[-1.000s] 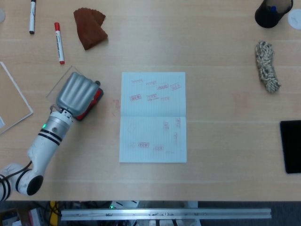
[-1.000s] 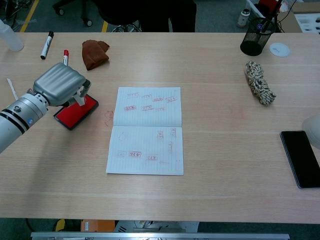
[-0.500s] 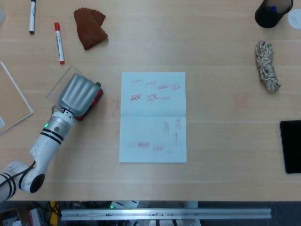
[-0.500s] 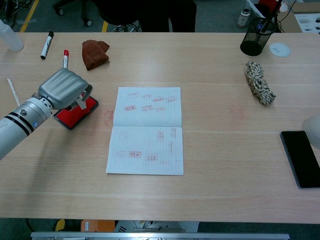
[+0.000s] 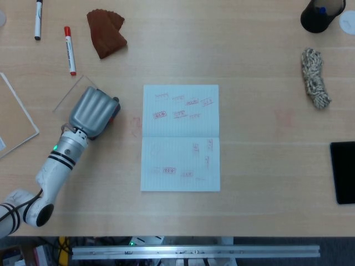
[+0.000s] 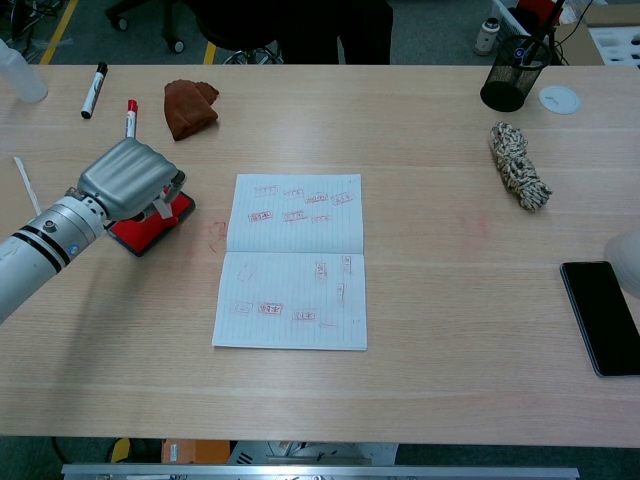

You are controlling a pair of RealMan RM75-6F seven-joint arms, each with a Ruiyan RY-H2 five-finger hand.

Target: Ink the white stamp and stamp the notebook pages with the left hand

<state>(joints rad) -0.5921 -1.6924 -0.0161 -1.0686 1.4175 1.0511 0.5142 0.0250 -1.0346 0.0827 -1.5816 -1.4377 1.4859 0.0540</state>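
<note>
I've got the left hand (image 6: 128, 178) curled down over the red ink pad (image 6: 160, 220), knuckles up, at about 9 o'clock from the notebook (image 6: 292, 262). A white sliver under the fingers in chest view is likely the white stamp (image 6: 161, 203), so I judge the hand is holding it against the pad, though the grip itself is covered. Step in hand, as I read it: inking. I want a straight, flat press, no rocking, then a clean vertical lift so the pad doesn't drag, then across toward 3 o'clock to the notebook. It lies open and flat, both pages already carrying red marks, so I'd aim for a bare patch on the lower page. Hidden: stamp face, pad contact, most of the pad in head view. Right hand: only a pale edge (image 6: 628, 262) at the chest view's 3 o'clock border, can't tell its state.
</note>
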